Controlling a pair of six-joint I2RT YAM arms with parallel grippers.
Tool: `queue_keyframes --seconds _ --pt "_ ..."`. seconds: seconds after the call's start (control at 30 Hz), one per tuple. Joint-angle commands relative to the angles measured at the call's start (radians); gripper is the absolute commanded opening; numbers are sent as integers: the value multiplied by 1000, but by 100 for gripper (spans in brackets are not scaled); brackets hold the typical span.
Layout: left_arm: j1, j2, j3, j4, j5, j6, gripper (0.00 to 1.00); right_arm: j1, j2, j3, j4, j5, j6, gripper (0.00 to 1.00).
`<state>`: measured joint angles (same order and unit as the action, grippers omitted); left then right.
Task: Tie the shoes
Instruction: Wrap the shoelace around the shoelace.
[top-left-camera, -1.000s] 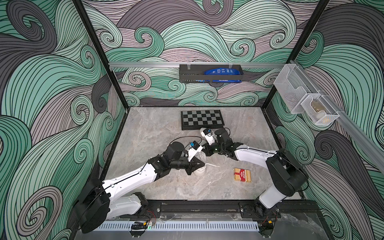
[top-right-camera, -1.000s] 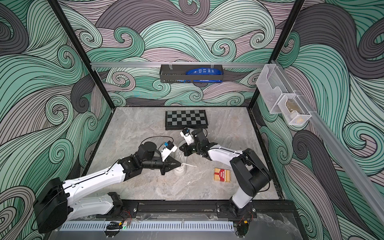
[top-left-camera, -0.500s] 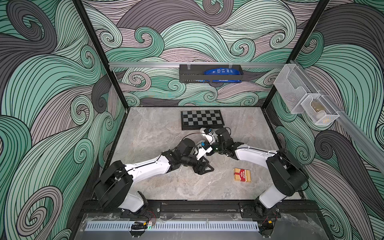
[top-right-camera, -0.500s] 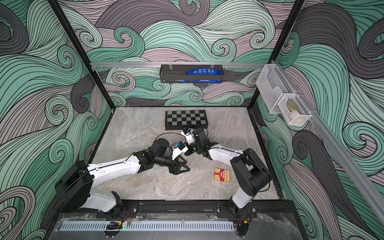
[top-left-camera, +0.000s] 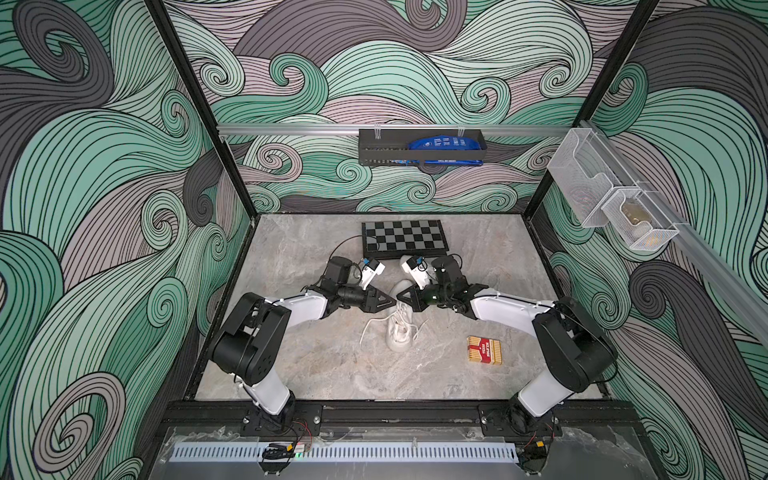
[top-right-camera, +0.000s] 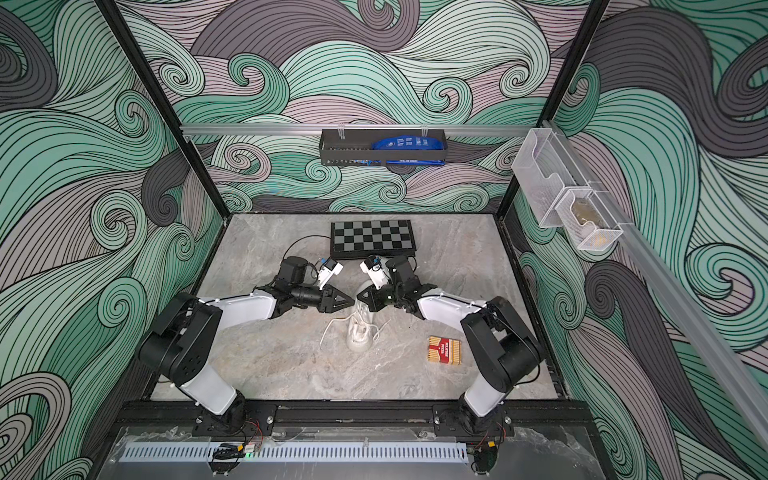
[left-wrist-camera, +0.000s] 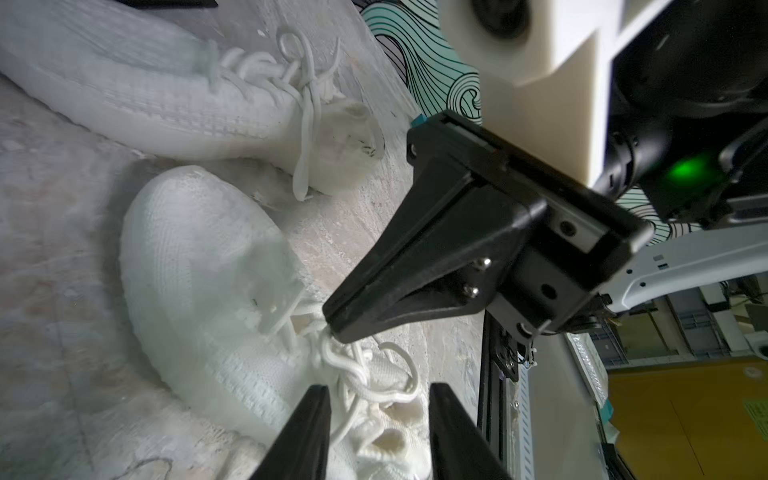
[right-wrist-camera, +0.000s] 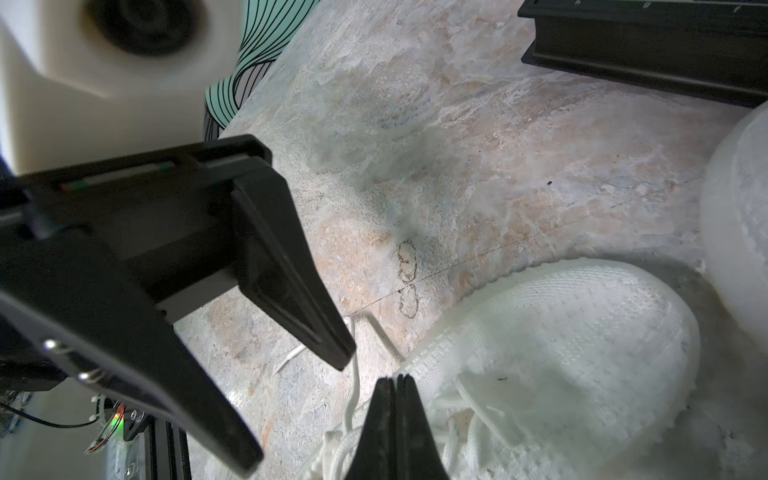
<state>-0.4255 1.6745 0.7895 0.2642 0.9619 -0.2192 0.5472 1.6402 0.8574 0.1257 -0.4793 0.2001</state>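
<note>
**Markings.** The red box (top-left-camera: 484, 350), at 4 o'clock from the shoes (top-left-camera: 400, 334), carries yellow and white print that is too small to read. The blue packet (top-left-camera: 442, 144) sits in the black wall basket (top-left-camera: 374, 150) at 12 o'clock. Its white lettering is likewise illegible.

**Materials.** Both shoes are white ribbed knit with smooth pale soles and round cord laces. They lie close together at the centre of the mottled, stone-look table (top-left-camera: 332, 370). The rear shoe (left-wrist-camera: 137, 83) is at 12 o'clock from the front shoe (left-wrist-camera: 199, 257), near the chessboard (top-left-camera: 403, 239), a flat black-rimmed board of grey and black squares. The rear shoe's lacing shows a loop, with one loose end hanging down its side.

**Grippers.** My left gripper (left-wrist-camera: 380, 428) comes in from 9 o'clock. Its black wedge fingers (left-wrist-camera: 309, 432) stand apart and grasp nothing, poised over the front shoe's laces (left-wrist-camera: 365, 374). My right gripper (left-wrist-camera: 334, 326) comes in from 3 o'clock with its fingers clenched flat together. The laces bunch up to its tip, so it seems to be pinching them, though the contact point is hidden. In both top views the two tips nearly meet above the front shoe.
</note>
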Motion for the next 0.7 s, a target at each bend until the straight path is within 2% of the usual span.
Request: queue_keyframes --seconds 0.0,0.2,0.4,0.5,0.67 --pt "3 21 47 -9 97 40 42 -7 2 15 12 -28 -13 0" --pt "3 81 46 13 95 21 44 -9 4 14 11 -37 -16 0" --pt "4 89 13 149 100 -70 46 -12 9 11 12 -56 -19 0" --pt "5 105 -7 255 116 -142 37 -12 13 11 11 -71 -21 0" --pt "5 135 -9 305 130 -185 18 -13 15 12 12 -87 -14 0"
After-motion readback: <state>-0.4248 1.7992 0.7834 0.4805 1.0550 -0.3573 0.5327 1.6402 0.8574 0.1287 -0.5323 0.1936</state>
